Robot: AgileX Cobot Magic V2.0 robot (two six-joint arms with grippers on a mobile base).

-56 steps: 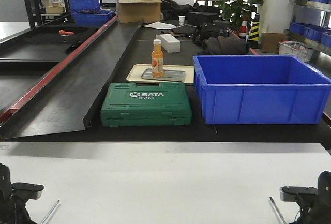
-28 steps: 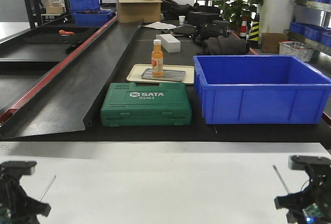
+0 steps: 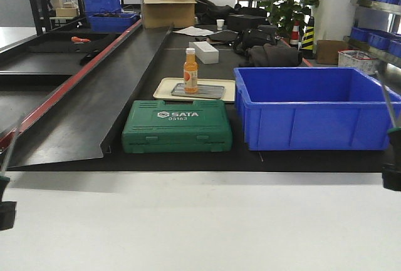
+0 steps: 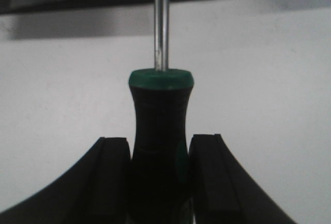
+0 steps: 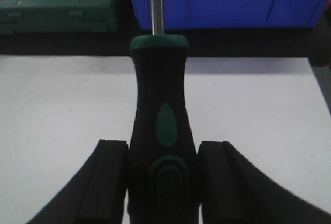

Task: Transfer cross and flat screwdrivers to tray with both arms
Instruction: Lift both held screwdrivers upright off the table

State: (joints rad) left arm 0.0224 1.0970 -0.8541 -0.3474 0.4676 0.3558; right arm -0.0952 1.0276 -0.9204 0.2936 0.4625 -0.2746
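Note:
My left gripper [image 4: 159,144] is shut on a screwdriver with a black and green handle [image 4: 160,105]; its steel shaft points up and away. In the front view it sits at the far left edge [image 3: 5,211], above the white table. My right gripper [image 5: 163,149] is shut on a matching screwdriver [image 5: 160,89] and shows at the far right edge [image 3: 393,174], its shaft [image 3: 388,105] rising in front of the blue bin. Both tips are too blurred in the front view, so I cannot tell cross from flat. The cream tray [image 3: 161,88] lies behind the green case.
A green SATA case [image 3: 177,125] and a big blue bin [image 3: 313,105] stand on the black surface beyond the white table [image 3: 200,221]. An orange bottle [image 3: 190,71] and a grey plate sit on the tray. A black ramp [image 3: 94,96] slopes at left.
Both grippers have risen from the bottom corners and moved out to the frame edges, lifting the screwdrivers off the table with their shafts now pointing up.

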